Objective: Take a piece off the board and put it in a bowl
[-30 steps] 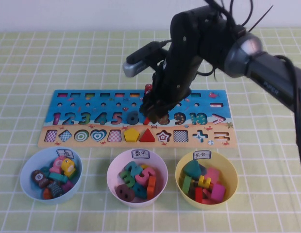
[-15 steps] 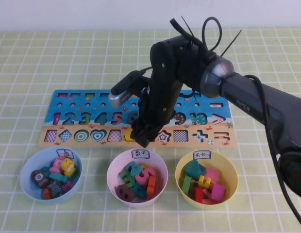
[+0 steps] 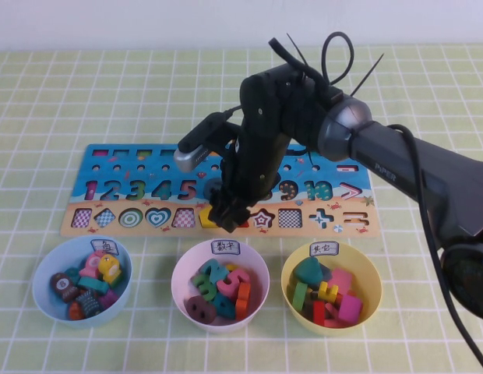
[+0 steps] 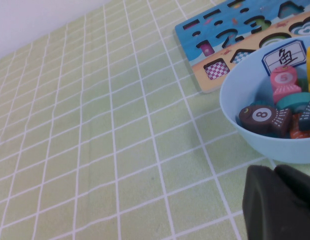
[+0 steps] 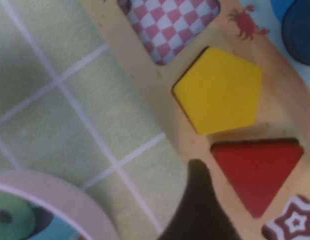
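The board (image 3: 109,167) lies across the table's middle. In the right wrist view its sandy strip (image 5: 160,100) holds the red triangle piece (image 5: 257,175) in its slot, beside the yellow pentagon (image 5: 220,90). My right gripper (image 3: 228,218) is low over that slot and hides the triangle in the high view. It is open; one dark finger (image 5: 197,200) sits just beside the triangle, not touching it, and the other is out of frame. The yellow bowl (image 3: 377,274) stands at the front right, with several blocks inside. My left gripper (image 4: 275,200) is shut and empty, parked beside the light blue bowl.
A pale pink bowl (image 3: 179,273) of numerals stands right in front of the gripper and also shows in the right wrist view (image 5: 55,195). A light blue bowl (image 3: 40,269) of fish pieces stands at the front left. The green checked cloth covers the table.
My right arm has come down and towards me, from above the numeral row to the shape strip, and now covers the red triangle in the high view.
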